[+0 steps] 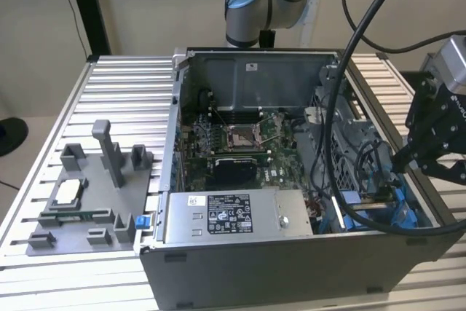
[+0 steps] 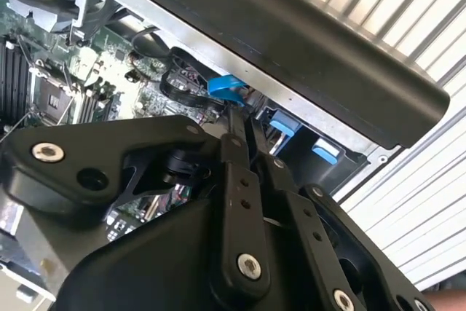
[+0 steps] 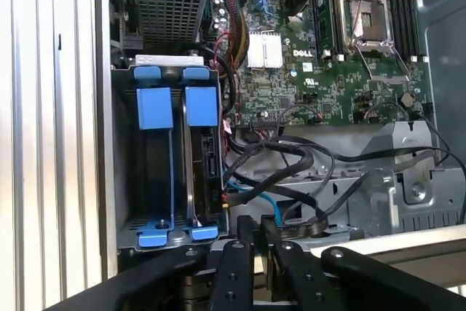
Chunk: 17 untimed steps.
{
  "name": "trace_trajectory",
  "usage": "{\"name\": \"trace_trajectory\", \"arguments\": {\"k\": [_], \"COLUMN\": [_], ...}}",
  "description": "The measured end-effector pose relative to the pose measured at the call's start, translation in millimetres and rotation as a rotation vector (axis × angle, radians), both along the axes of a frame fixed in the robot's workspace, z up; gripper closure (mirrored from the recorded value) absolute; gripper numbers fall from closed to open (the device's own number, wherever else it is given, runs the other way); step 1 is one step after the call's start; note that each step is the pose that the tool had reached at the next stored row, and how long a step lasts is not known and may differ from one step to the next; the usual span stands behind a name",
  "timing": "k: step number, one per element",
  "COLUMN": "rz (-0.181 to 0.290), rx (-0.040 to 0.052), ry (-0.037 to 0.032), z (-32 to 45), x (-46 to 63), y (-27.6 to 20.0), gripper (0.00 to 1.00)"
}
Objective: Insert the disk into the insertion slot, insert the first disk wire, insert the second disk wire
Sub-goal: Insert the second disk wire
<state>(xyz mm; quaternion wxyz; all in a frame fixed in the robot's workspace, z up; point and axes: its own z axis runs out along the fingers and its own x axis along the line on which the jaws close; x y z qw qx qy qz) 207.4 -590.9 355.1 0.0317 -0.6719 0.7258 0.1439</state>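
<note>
1 claw (image 3: 261, 229), pinched nearly shut, seemingly on the blue disk wire (image 2: 226, 87). Hovers just beside the disk (image 3: 209, 158), seated lengthwise in the insertion slot (image 3: 193, 205), connector edge nearest.

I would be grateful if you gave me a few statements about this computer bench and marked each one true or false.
1. The computer case is open, with its motherboard showing. True.
2. The grey fixture tray lies inside the case. False: it lies on the slatted table, to the exterior view's left of the case.
3. The pincer hangs over the fixture tray. False: it is at the case's end toward the exterior view's right, by the drive cage.
4. Blue carriers sit in the drive cage. True.
5. The pincer's fingers are spread wide. False: they are closed on a blue connector.
</note>
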Motion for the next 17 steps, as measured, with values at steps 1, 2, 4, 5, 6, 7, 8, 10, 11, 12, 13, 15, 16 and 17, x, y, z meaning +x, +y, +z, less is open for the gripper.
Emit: {"name": "trace_trajectory", "arguments": {"k": [1, 2, 4, 5, 6, 7, 8, 10, 11, 12, 13, 15, 16, 17], "rz": [0.000, 0.000, 0.000, 0.000, 0.000, 0.000, 0.000, 0.000, -0.001, -0.001, -0.001, -0.001, -0.001, -0.001], "rx": [0.0002, 0.0001, 0.0001, 0.0001, 0.0000, 0.0001, 0.0003, 0.0000, 0.0001, 0.0000, -0.0002, 0.0002, 0.0000, 0.0000], "ry": [0.0000, 0.0000, 0.0000, 0.0000, 0.0000, 0.0001, 0.0001, 0.0000, -0.0001, -0.0003, -0.0003, -0.0003, -0.0004, -0.0004], "z": [-0.1, -0.1, 0.0, 0.1, 0.6, 1.2, 1.9, 3.6, 4.6, 6.1, 8.2, 13.5, 16.8, 20.8], "x": [0.0, 0.0, 0.0, 0.0, -0.5, -1.3, -2.8, -7.1, -9.3, -11.0, -12.5, -15.3, -16.2, -17.1], "y": [-0.1, -0.2, -0.3, -0.3, -0.4, -0.4, -0.3, 0.1, 0.5, 0.8, 1.1, 1.5, 1.5, 1.5], "gripper": [1.00, 1.00, 1.00, 1.00, 1.00, 1.00, 1.00, 1.00, 1.00, 1.00, 1.00, 1.00, 1.00, 1.00]}}
